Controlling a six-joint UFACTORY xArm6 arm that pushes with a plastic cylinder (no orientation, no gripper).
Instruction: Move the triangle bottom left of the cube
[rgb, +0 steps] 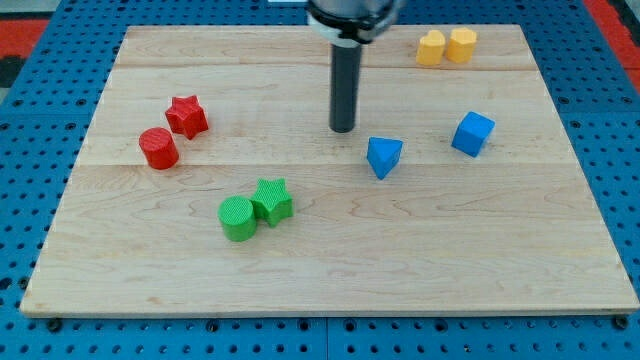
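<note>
A robot arm's dark rod stands upright over a pale wooden board (330, 270), its tip (343, 129) resting free on bare wood and touching no block; with no jaws to open or close, it grasps nothing.

The blue triangle (384, 157), the piece to be moved, lies just beside the tip, toward the view's right and slightly toward the view's bottom, with a clear sliver of board between the two. The blue cube (473, 133) sits farther out on the same side, beyond the triangle and about level with the tip.

Well apart from the tip toward the view's left are a red star (187, 116) and a red cylinder (158, 148), close together. Toward the view's bottom left, a green cylinder (237, 219) and a green star (272, 201) touch. Two yellow blocks (447, 46) sit side by side at the view's top right.

The triangle looks small, rigid and light, likely to slide easily on the smooth wood but also to spin if struck off centre. There is nothing to grip: the rod can only shove, so contact is best made squarely on a flat face, near its middle. The piece already appears left of the cube and a little lower, so a short push on its upper face, toward the view's bottom, seems enough.
</note>
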